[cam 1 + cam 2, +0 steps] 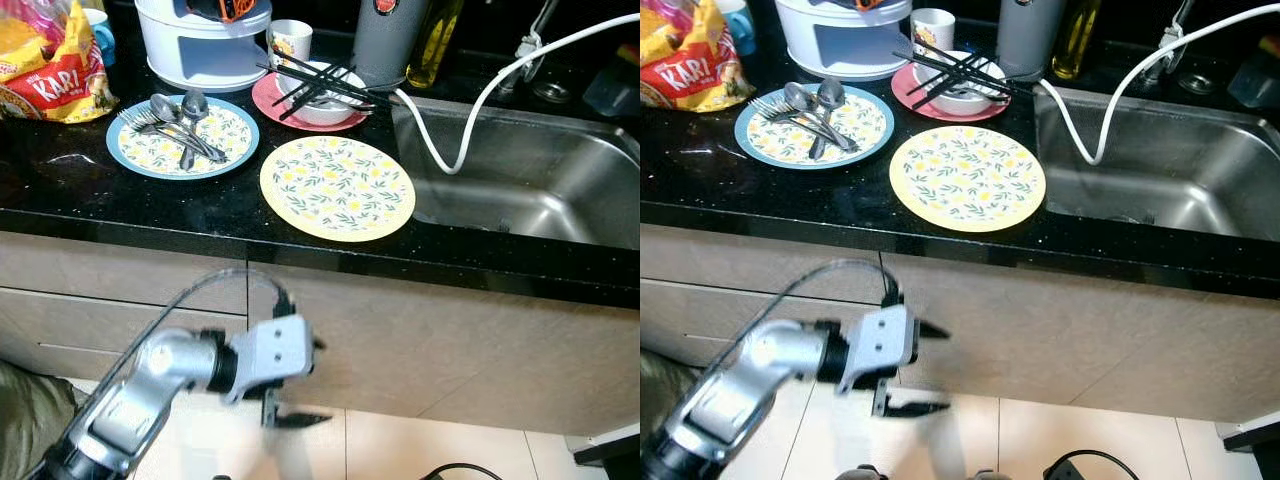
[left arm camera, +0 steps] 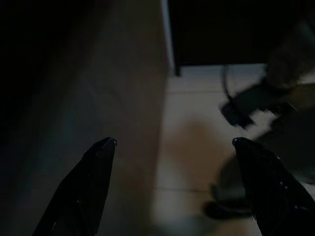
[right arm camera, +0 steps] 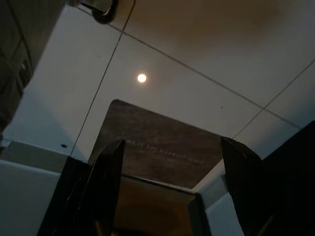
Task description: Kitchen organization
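Left eye view, far left of counter: a yellow and red snack bag (image 1: 50, 62) lies on the black countertop (image 1: 60, 190).
Blue-rimmed plate (image 1: 183, 136): just right of the bag, it carries a heap of forks and spoons (image 1: 178, 124).
White appliance (image 1: 203, 40): stands behind the blue-rimmed plate, with a patterned mug (image 1: 290, 42) beside it.
Pink plate (image 1: 310, 104): holds a white bowl (image 1: 322, 93) with black chopsticks (image 1: 318, 82) laid across it.
Yellow floral plate (image 1: 337, 187): lies bare near the counter's front edge, beside the sink (image 1: 530, 180).
White hose (image 1: 470, 110): droops over the rim into the basin.
Left gripper (image 1: 298, 385): below the counter edge, in front of the beige cabinet fronts (image 1: 430, 350); its fingers (image 2: 93, 187) are spread wide apart with nothing between them.
Right gripper (image 3: 170, 191): in the right wrist view its fingers are likewise spread, over pale floor tiles (image 3: 197, 59) and a dark mat (image 3: 157, 147).
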You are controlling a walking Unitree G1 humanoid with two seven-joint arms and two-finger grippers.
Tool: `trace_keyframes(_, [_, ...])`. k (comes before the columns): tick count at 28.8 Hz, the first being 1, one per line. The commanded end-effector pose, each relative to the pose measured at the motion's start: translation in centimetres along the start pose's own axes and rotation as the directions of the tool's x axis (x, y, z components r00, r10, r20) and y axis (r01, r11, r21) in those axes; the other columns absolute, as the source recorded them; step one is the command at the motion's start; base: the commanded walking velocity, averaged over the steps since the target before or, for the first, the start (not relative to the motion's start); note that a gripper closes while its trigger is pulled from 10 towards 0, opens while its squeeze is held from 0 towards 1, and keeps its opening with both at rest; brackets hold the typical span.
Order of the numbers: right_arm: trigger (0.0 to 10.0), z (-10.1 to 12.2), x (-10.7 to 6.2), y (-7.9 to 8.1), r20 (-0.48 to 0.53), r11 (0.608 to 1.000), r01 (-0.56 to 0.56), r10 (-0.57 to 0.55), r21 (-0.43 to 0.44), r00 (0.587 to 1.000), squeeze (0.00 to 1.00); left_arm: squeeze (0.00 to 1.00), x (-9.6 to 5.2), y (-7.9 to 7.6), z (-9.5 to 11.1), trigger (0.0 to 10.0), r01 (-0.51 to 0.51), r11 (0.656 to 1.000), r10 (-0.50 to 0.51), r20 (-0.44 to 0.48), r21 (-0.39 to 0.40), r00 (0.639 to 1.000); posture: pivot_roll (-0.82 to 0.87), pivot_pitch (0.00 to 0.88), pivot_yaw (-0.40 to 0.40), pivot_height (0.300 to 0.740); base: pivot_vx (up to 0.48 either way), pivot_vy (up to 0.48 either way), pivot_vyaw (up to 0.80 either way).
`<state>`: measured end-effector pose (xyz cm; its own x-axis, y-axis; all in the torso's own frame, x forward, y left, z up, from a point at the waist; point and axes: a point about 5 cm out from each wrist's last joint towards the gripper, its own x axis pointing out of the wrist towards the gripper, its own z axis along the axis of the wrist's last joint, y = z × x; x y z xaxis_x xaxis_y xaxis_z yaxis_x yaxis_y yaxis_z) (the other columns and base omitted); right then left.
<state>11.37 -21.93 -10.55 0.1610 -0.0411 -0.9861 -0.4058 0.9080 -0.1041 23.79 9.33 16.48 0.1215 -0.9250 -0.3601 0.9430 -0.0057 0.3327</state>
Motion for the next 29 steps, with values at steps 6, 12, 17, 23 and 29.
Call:
trace_keyframes(6, [10.0, -0.7, 0.2, 0.8, -0.020, 1.000, -0.004, 0.003, -0.018, 1.000, 0.00, 0.00, -1.2, 2.7, 5.0, 10.0, -0.133, 0.979, 0.114, 0.127, 0.152, 0.985, 0.11, 0.094, -0.080, 0.740, 0.000, 0.000, 0.00])
trace_keyframes(12, [10.0, -0.9, 0.3, 1.3, -0.026, 1.000, -0.003, 0.002, -0.021, 1.000, 0.00, 0.00, -3.6, 4.6, 6.9, 10.0, -0.256, 0.925, 0.235, 0.109, 0.281, 0.966, 0.12, 0.098, -0.074, 0.740, 0.000, 0.000, 0.00])
trace_keyframes(17, [10.0, -1.0, 0.4, 1.9, -0.030, 1.000, -0.003, 0.002, -0.022, 1.000, 0.00, 0.00, -7.9, 7.5, 7.2, 10.0, -0.374, 0.813, 0.433, -0.032, 0.447, 0.901, 0.12, 0.101, -0.067, 0.740, 0.000, 0.000, 0.00])
trace_keyframes(23, [10.0, -0.8, 0.5, 2.4, -0.027, 1.000, -0.007, 0.006, -0.021, 1.000, 0.00, 0.00, -12.7, 9.9, 5.9, 10.0, -0.419, 0.684, 0.638, -0.210, 0.598, 0.741, 0.12, 0.102, -0.061, 0.740, 0.000, 0.000, 0.00])
trace_keyframes(29, [10.0, -0.8, 0.5, 2.5, -0.029, 1.000, -0.010, 0.009, -0.023, 1.000, 0.00, 0.00, -14.5, 10.8, 5.1, 10.0, -0.416, 0.614, 0.710, -0.238, 0.671, 0.663, 0.12, 0.106, -0.060, 0.740, 0.000, 0.000, 0.00])
